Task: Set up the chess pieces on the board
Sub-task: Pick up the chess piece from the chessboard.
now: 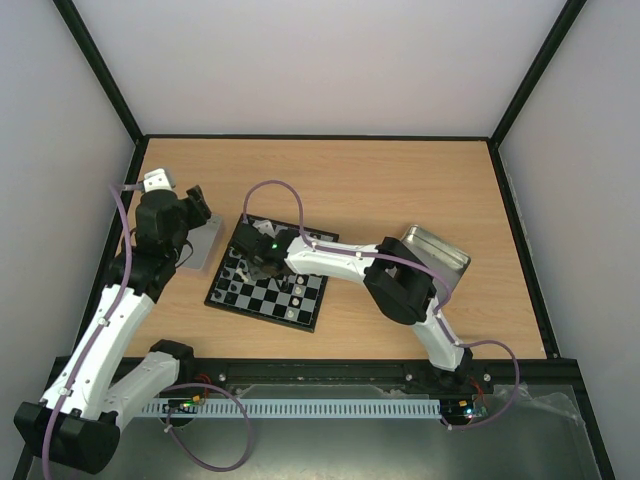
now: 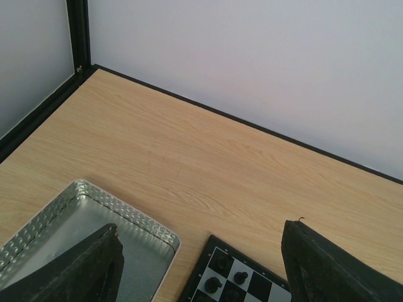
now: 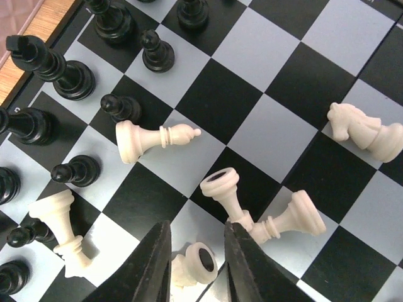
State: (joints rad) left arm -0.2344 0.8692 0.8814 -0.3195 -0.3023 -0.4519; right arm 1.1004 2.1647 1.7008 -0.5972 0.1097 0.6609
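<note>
My right hand [image 3: 197, 226] hangs low over the board [image 3: 220, 100], fingers slightly parted and gripping nothing, above a toppled cream piece [image 3: 195, 264]. Other cream pieces [image 3: 157, 138] lie fallen beside standing black pieces [image 3: 69, 72]. My left hand [image 2: 201, 226] gapes empty over a pale plastic tub on the surface [image 2: 189, 145].

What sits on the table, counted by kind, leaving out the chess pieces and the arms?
Silver tin: 1 (right)
Pale plastic tub: 1 (left)
Chessboard: 1
Total: 3
</note>
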